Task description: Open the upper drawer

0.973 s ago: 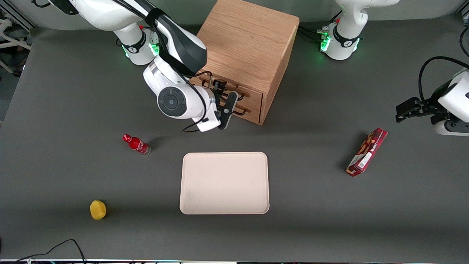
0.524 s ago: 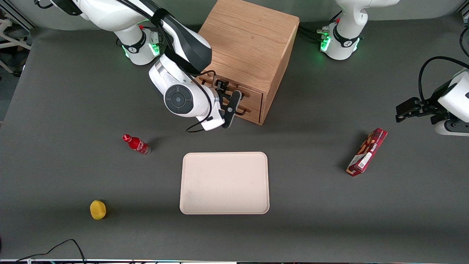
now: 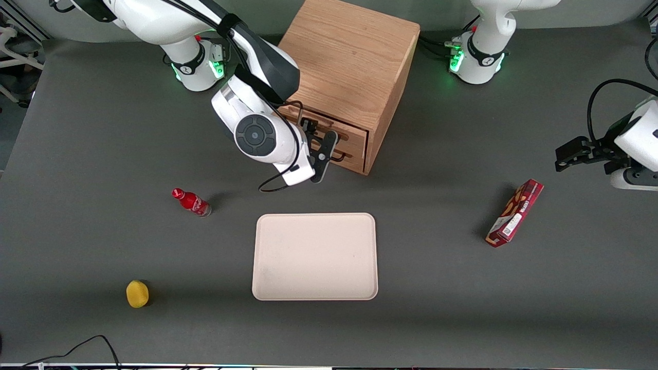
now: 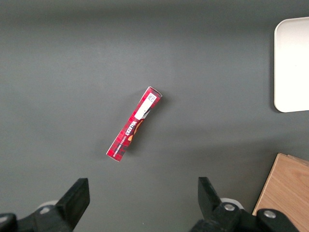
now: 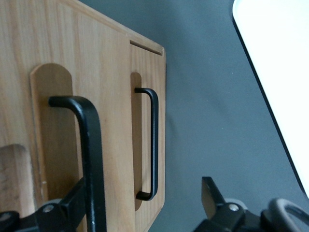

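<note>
The wooden cabinet [image 3: 349, 61] stands at the back of the table with both drawers shut. The upper drawer [image 3: 355, 132] [image 5: 113, 111] carries a thin black bar handle [image 5: 91, 150]. The lower drawer [image 3: 352, 158] [image 5: 145, 63] has its own handle [image 5: 153, 140]. My right gripper [image 3: 317, 137] [image 5: 142, 205] is open right in front of the drawer fronts. The upper handle passes just inside one fingertip [image 5: 72, 203]; the other fingertip [image 5: 211, 195] hangs over the grey table, past the lower drawer's edge. Nothing is gripped.
A cream tray [image 3: 314, 256] lies nearer to the front camera than the cabinet. A small red bottle [image 3: 191, 202] and a yellow fruit [image 3: 137, 293] sit toward the working arm's end. A red snack box [image 3: 515, 213] [image 4: 134, 123] lies toward the parked arm's end.
My right arm has barely moved, keeping the open gripper at the drawer handles. The drawers have not moved.
</note>
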Robot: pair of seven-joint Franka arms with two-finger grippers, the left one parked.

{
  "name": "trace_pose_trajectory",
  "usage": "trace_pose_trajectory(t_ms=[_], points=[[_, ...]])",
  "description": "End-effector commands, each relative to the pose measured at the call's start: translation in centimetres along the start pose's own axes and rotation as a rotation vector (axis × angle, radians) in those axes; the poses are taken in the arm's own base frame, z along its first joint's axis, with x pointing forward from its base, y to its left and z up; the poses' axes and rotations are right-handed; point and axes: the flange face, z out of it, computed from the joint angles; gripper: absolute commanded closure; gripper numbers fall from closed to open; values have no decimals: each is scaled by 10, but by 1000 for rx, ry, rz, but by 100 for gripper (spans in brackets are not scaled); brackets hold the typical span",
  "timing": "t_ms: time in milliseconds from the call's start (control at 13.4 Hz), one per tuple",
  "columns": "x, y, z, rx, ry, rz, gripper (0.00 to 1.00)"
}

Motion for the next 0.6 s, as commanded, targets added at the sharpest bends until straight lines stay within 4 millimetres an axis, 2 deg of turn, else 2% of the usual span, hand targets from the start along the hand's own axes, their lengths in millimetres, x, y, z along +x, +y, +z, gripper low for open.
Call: trace_pose_trajectory(t_ms=[0, 524], points=[[3, -6, 8, -26, -2, -10, 0], [1, 5, 4, -49, 6, -2, 0]])
